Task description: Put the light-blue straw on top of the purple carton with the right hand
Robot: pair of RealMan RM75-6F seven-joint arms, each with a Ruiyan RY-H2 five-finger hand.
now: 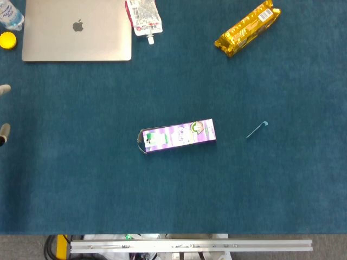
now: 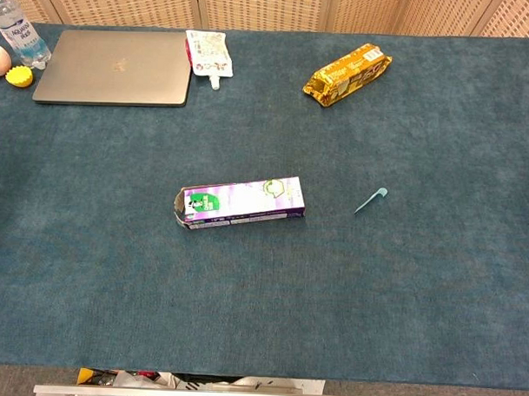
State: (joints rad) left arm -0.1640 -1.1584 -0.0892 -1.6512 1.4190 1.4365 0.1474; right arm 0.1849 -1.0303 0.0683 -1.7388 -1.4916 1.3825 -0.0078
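Observation:
The purple carton (image 1: 177, 135) (image 2: 240, 203) lies on its side near the middle of the blue table cloth, with its opened end to the left. The light-blue straw (image 1: 256, 130) (image 2: 370, 200) lies flat on the cloth to the right of the carton, a short gap apart from it, bent end away from the carton. Two pale fingertips (image 1: 4, 90) of my left hand (image 1: 3, 111) poke in at the left edge of the head view, holding nothing that shows. My right hand appears in neither view.
A closed laptop (image 1: 76, 30) (image 2: 113, 67) lies at the back left. Next to it are a white pouch (image 1: 143, 17) (image 2: 209, 53), a water bottle (image 2: 14, 33) and a yellow cap (image 1: 7, 39) (image 2: 20, 75). A golden snack pack (image 1: 246, 28) (image 2: 347, 75) lies at the back right.

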